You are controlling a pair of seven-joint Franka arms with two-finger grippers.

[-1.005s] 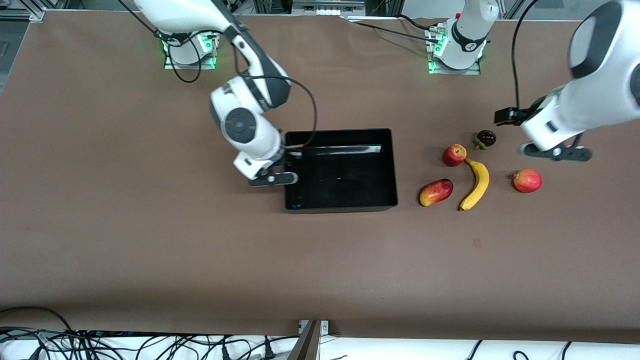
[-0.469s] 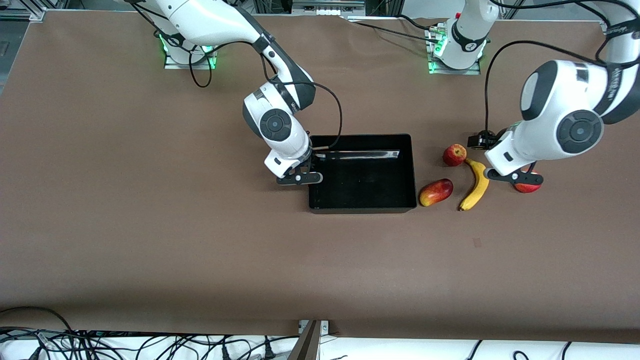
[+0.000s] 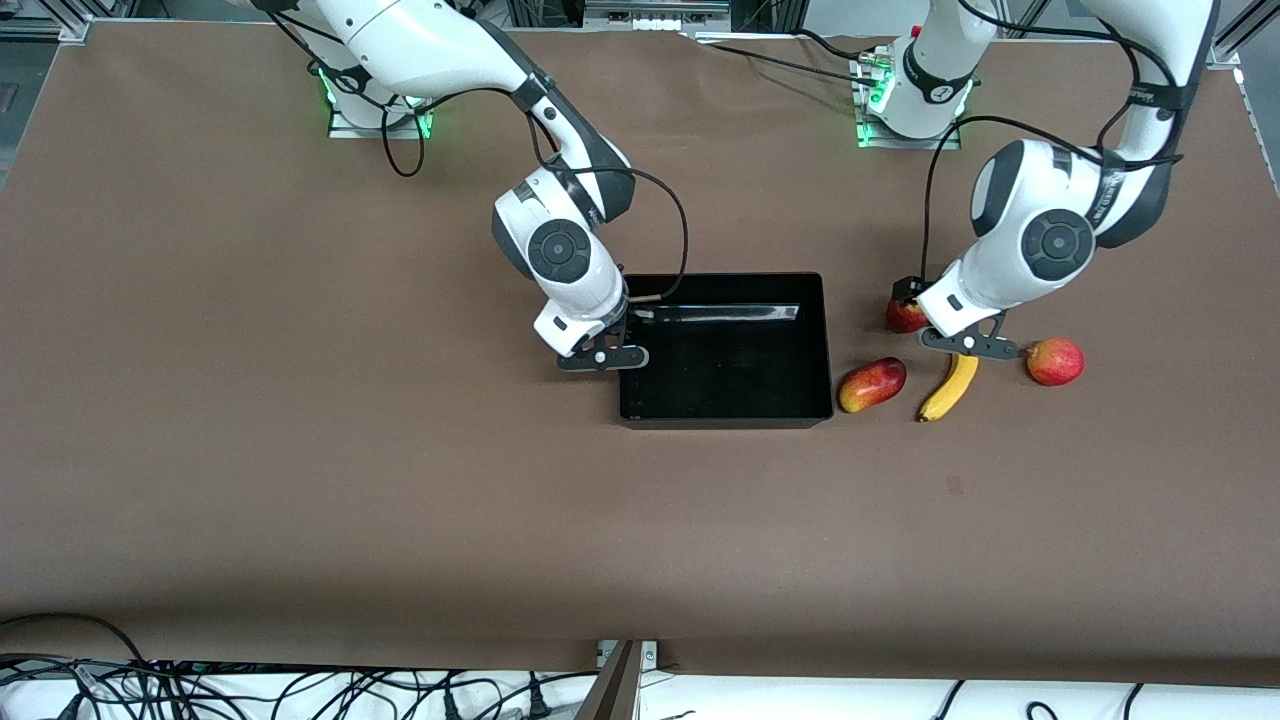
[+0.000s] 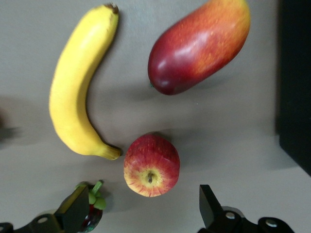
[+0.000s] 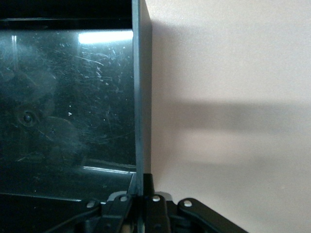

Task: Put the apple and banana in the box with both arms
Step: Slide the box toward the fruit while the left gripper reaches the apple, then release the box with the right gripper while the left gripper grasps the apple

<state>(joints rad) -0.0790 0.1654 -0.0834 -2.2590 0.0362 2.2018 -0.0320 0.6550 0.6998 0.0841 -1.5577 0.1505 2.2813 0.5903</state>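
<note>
Pincers counted: two, one on each white arm. Left pincer [image 3: 968, 345] spread wide, holding nothing, hanging over the apple [image 4: 151, 165] and over the end of the banana [image 3: 948, 390] nearest that apple. Both black fingers [image 4: 208, 203] seen at the bottom edge of the left wrist view, with the apple between them but not touched. Right pincer [image 3: 600, 355] squeezed tight on the thin wall of the box [image 3: 725, 277], at the box's end toward the right arm.

One box, black and shiny, sitting in the middle of the front view on the brown table [image 3: 300, 450].

One apple, small, red with pale flecks, dimple facing up, partly hidden under the left arm in the front view. One banana, long, yellow and curved, lying just beside the apple and lower in the frame. Both out on the table, toward the left arm's end, near the box but not in it.

One long red-and-yellow fruit [image 3: 872, 384] between the box and the banana. One smooth pinkish-red round fruit [image 3: 1055, 361] beside the banana, closer to the left arm's end. One small dark fruit with green leaves [image 4: 92, 213], peeking out by a finger in the left wrist view. Five fruits in all.
</note>
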